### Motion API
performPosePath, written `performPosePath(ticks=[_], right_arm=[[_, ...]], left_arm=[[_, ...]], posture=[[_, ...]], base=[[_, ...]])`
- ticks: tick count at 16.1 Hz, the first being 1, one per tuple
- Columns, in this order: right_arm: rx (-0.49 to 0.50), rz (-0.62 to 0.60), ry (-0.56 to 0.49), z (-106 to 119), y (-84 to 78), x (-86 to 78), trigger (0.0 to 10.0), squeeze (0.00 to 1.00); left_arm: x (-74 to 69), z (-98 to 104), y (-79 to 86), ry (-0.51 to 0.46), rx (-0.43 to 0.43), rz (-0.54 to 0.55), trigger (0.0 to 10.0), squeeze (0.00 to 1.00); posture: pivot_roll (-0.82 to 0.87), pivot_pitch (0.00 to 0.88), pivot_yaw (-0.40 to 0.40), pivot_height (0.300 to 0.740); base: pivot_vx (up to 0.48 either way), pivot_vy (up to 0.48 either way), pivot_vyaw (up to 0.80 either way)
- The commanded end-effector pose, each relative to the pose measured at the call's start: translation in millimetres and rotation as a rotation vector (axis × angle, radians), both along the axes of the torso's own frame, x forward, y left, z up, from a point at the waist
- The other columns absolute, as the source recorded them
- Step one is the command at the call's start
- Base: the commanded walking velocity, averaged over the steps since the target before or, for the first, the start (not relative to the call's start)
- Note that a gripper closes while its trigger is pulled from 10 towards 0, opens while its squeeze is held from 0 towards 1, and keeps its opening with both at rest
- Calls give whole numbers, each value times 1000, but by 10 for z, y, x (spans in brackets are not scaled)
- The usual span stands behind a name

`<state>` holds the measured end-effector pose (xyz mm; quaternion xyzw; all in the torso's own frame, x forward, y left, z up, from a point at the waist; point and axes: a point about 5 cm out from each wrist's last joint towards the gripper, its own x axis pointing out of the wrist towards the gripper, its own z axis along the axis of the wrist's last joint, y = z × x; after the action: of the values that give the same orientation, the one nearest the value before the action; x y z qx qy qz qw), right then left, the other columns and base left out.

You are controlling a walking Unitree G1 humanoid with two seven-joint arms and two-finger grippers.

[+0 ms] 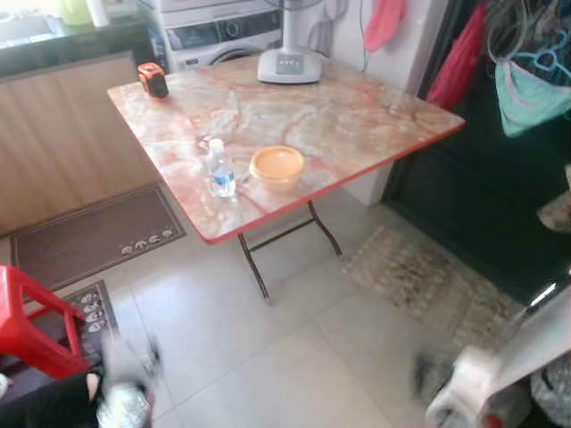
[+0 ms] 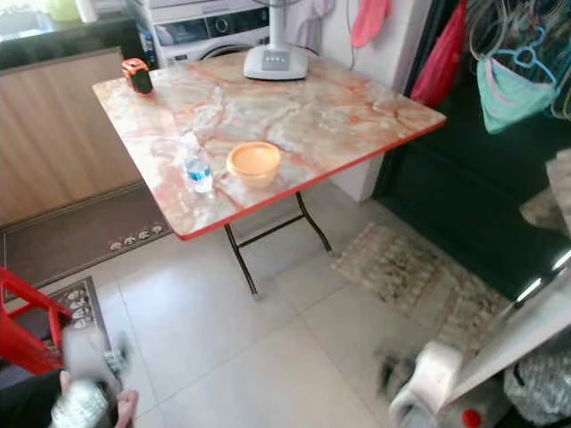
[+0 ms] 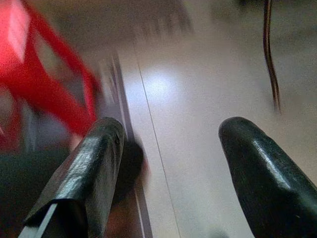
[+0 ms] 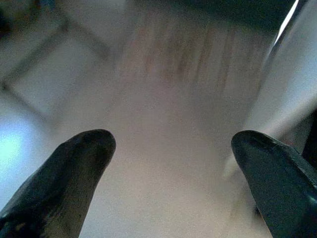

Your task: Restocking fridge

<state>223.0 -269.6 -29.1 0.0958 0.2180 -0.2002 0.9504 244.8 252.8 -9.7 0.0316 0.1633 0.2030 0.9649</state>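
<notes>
Left to right, as seen from the head cameras:

A red plastic stool (image 1: 31,321) stands on the tiled floor (image 1: 268,357) at the far left, next to a dark doormat (image 1: 89,236).

The left hand (image 3: 168,163) hangs low above the floor near the stool. Its two black fingers (image 3: 89,168) are spread wide apart, with nothing between them.

A folding table (image 1: 357,116) with a marbled orange top and a red edge stands ahead. On it:
- an orange and black tape measure (image 1: 153,79) at the far left corner;
- a small clear water bottle (image 1: 219,168), upright, near the front edge;
- an orange bowl (image 1: 277,167) just beside the bottle, on its right;
- a white fan base (image 1: 289,62) at the far edge.

A patterned rug (image 1: 419,267) lies on the floor to the right of the table legs.

The right hand (image 4: 173,168) hangs low above the floor at the right, beside a white panel edge (image 1: 535,348). Its fingers (image 4: 74,168) are also spread wide, holding nothing. Both hands appear blurred.
</notes>
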Motion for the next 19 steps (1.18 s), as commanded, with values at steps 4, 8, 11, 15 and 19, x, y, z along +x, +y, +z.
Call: performPosePath(ticks=[4,8,11,15,19], right_arm=[[-99,108,-255,485,-71,429,10000,0],[-147,355,-447,715,115,535,10000,0],[-174,508,-524,847,242,568,10000,0],[-161,519,-445,729,239,523,10000,0],[-177,520,-581,906,358,463,10000,0]], left_arm=[[289,425,-52,-241,116,-99,10000,0],[393,744,-337,-430,194,-246,10000,0],[408,926,-584,-519,230,-352,10000,0],[366,1129,-791,-592,205,-369,10000,0],[278,1344,-799,-634,214,-357,10000,0]], posture=[[-1,0,7,740],[-5,0,3,740],[-11,0,-6,740],[-11,0,-21,740],[10,0,-16,740]], base=[[0,0,0],[0,0,0],[0,0,0],[0,0,0],[0,0,0]])
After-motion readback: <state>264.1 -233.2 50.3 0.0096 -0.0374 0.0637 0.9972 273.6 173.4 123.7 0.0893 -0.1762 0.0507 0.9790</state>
